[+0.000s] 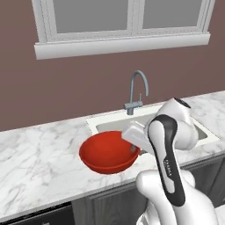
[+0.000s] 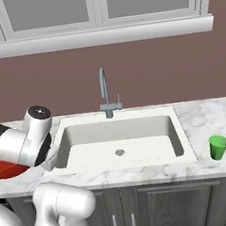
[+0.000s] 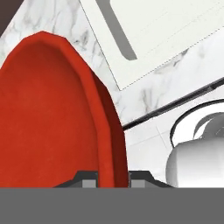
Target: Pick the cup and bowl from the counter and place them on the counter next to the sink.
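The fingers (image 3: 113, 177) sit narrow, pinching the rim of the bowl (image 3: 48, 118) — one tip inside the wall, one outside (hand view shows the rim running right between them). The bowl looks rigid, glossy and probably slick; a one-sided rim pinch on something this wide means it will likely want to swing or slip, so slow moves seem wise. In the left base view it hangs at the bench (image 1: 39, 154) front, just left of the sink (image 1: 105, 125), not overhanging the edge; cannot tell if it touches the marble. The cup (image 2: 219, 147) stands upright on the bench right of the sink — light, stiff, tapered; take it across the body, mid-height. The faucet (image 2: 105, 93) is behind the basin.
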